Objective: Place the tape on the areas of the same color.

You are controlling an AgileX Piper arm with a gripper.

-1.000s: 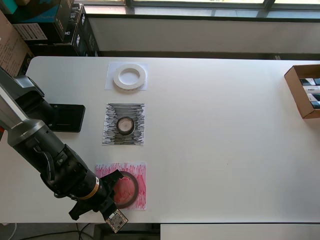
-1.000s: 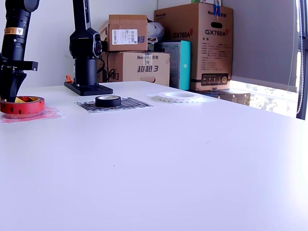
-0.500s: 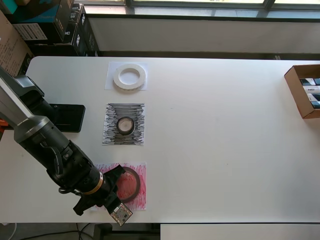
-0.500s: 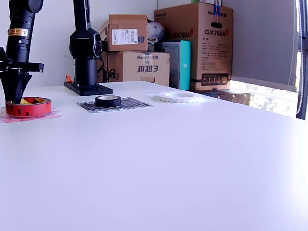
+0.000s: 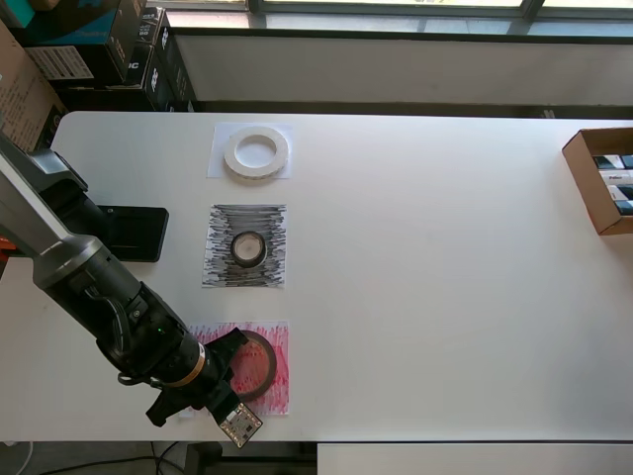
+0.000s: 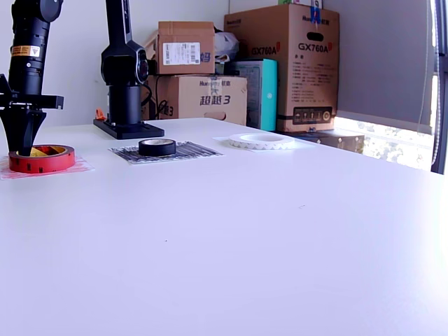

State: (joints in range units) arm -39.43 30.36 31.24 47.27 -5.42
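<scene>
Lowered pincer (image 5: 229, 373), grip state unclear, at rim of maroon roll (image 5: 253, 363) on red sheet (image 5: 278, 341).

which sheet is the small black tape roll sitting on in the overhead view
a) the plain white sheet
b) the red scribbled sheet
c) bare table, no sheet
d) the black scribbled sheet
d: the small black tape roll rests in the middle of the black scribbled sheet, between the white ring on its white sheet and the maroon ring on the red sheet.
</scene>
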